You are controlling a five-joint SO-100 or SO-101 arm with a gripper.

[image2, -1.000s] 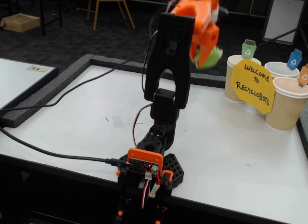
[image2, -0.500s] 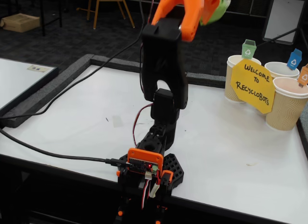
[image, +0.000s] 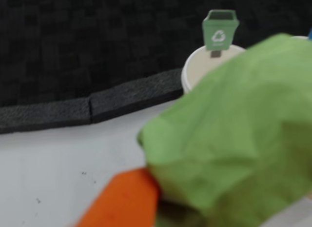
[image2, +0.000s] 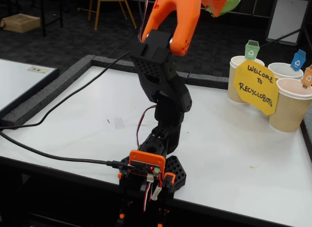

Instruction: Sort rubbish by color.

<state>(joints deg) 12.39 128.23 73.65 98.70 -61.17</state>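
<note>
green wad [image2: 225, 3] | gripped in tool [image2: 222, 0] | high above table [image2: 234, 139]

Green wad [image: 234, 134] crumpled matt paper; cups [image2: 290, 105] ribbed paper; table [image2: 229, 144] smooth white.

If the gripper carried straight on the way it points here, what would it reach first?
Probably the beige paper cup with the green bin tag, ahead of the gripper holding the green crumpled paper wad; depth is uncertain.

Arm [image2: 163, 66] raised high, fingers [image: 122, 200] clamped shut.
</note>
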